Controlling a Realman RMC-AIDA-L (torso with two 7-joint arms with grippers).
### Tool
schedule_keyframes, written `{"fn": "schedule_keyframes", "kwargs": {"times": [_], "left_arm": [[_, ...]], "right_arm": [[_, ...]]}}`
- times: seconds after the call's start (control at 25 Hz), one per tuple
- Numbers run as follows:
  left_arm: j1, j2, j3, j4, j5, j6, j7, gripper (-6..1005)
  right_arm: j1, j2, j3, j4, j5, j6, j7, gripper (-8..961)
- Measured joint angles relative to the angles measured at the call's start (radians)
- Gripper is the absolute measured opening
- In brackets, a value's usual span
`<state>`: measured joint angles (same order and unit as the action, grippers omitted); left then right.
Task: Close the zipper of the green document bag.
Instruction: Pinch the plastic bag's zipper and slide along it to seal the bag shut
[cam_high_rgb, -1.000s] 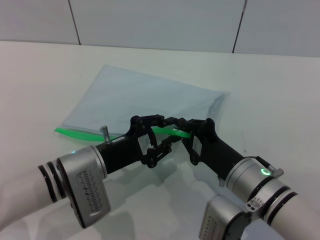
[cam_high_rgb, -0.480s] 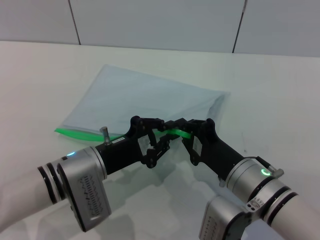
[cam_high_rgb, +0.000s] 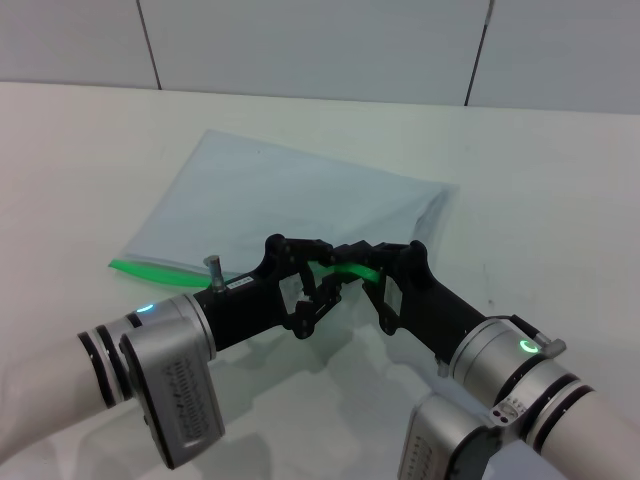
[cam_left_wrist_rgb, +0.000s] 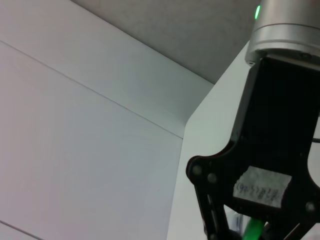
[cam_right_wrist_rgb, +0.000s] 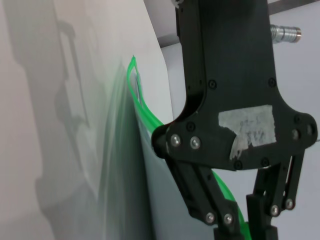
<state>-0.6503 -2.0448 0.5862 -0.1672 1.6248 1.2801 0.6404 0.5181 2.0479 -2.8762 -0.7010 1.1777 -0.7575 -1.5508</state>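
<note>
The green document bag lies flat on the white table, its pale blue-grey sheet slanting away from me. Its zipper runs as a bright green strip along the near edge. Mid-edge, the strip rises in a small arc between both grippers. My left gripper is closing on the strip from the left. My right gripper is shut on it from the right, almost touching the left one. The slider is hidden behind the fingers. The right wrist view shows the zipper curving under the right gripper. The left wrist view shows a green bit of zipper in the left gripper.
The white table stretches around the bag, with a panelled wall behind its far edge. Both forearms fill the near part of the head view.
The left gripper has closed further around the strip, and the green arc between the grippers has bowed a little more. The bag itself has stayed put.
</note>
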Motion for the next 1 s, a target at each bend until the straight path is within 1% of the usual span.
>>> {"fn": "schedule_keyframes", "kwargs": {"times": [0.6,0.84,1.0], "left_arm": [[0.001,0.000,0.001,0.000,0.001,-0.002,0.037,190],[0.001,0.000,0.001,0.000,0.001,-0.003,0.037,104],[0.001,0.000,0.001,0.000,0.001,-0.003,0.036,77]], "right_arm": [[0.000,0.000,0.000,0.000,-0.007,0.008,0.000,54],[0.000,0.000,0.000,0.000,-0.008,0.009,0.000,54],[0.000,0.000,0.000,0.003,-0.020,0.010,0.000,55]]}}
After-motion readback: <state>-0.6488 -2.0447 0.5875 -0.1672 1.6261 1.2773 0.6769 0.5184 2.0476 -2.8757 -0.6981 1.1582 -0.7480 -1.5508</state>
